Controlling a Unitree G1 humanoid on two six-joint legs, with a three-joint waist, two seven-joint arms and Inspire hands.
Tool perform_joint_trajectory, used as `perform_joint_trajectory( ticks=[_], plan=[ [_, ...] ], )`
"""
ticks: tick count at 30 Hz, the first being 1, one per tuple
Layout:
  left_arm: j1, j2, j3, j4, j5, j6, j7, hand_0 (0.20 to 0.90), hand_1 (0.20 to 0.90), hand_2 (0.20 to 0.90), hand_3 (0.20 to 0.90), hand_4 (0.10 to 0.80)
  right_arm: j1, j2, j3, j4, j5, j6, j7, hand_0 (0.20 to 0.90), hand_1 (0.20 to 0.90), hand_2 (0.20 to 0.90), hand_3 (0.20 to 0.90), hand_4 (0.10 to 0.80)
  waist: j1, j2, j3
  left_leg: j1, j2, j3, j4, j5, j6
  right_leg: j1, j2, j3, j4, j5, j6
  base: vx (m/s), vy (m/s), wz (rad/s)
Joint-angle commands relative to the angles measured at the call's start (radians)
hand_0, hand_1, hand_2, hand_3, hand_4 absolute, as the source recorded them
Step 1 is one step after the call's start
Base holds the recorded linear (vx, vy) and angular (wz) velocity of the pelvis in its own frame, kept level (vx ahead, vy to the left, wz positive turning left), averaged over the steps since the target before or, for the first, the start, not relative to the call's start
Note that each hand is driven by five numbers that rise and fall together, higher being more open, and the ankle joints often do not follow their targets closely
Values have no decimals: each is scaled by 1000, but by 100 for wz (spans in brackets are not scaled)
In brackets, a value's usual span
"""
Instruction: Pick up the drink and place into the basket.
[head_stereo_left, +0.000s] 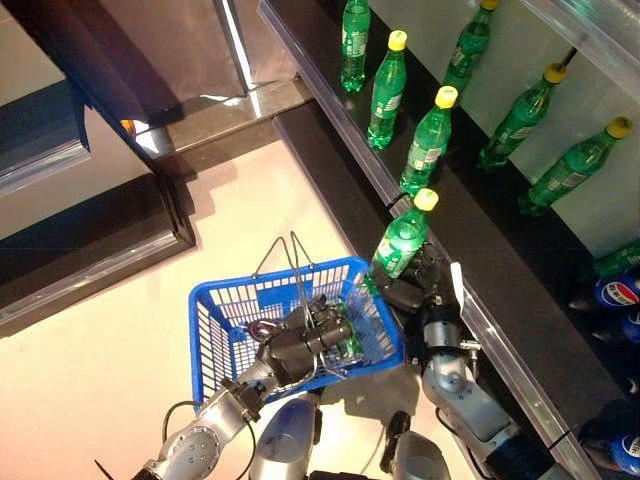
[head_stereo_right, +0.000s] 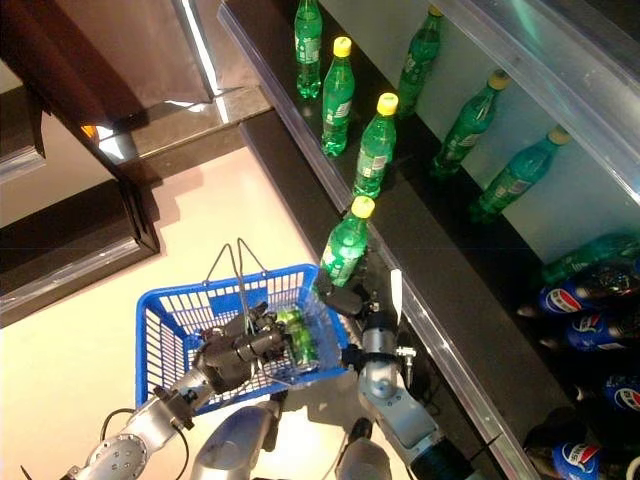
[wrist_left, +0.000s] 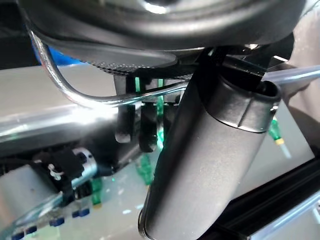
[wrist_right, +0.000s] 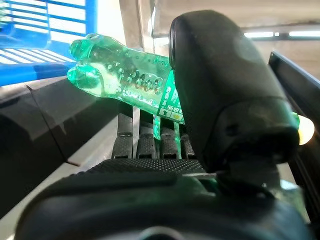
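- The long dark shelf (head_stereo_left: 500, 250) with its row of green bottles was seen running along the right side, one bottle already lifted off it.
- The blue plastic wire-handled basket (head_stereo_left: 215, 330) was held up by its metal handle, the left hand (head_stereo_left: 300, 345) curled round it; something green was already spotted lying inside, so probably an earlier drink.
- The green clear plastic bottle with the yellow cap (head_stereo_left: 402, 240) was gripped by the right hand (head_stereo_left: 420, 290), fingers and thumb wrapped round its body, just beside the basket's rim but not over it yet.
- So: picked up, yes; dropped in, not yet.
- Bubbles were noticed inside the bottle, label facing the palm.
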Motion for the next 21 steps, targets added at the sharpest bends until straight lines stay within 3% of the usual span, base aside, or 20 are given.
perform_joint_trajectory(
  ticks=[1, 12, 21],
  plan=[
    [-133, -134, 48, -469, 4, -123, -302, 300, 300, 300, 200, 100, -94, 10, 60, -74, -22, -173, 88, 300, 300, 300, 200, 100, 26, 15, -153, 4, 64, -7, 144, -112, -72, -105, -45, -4, -42, 207, 65, 0, 0, 0],
    [-180, -164, -12, -470, -4, -53, -319, 300, 300, 300, 200, 100, -161, 34, 196, 54, 14, -116, 240, 300, 300, 300, 200, 100, 49, 7, -133, -16, 55, -39, 161, -113, -69, -115, -48, -7, -34, 213, 65, -5, -26, 3],
    [-208, -191, -60, -469, -14, -10, -318, 300, 300, 300, 200, 100, -198, 57, 283, 198, 52, -5, 347, 300, 300, 300, 200, 100, 71, -6, -138, -29, 48, -57, 177, -117, -65, -114, -46, -17, -30, 217, 62, 11, -16, 2]
  ],
)
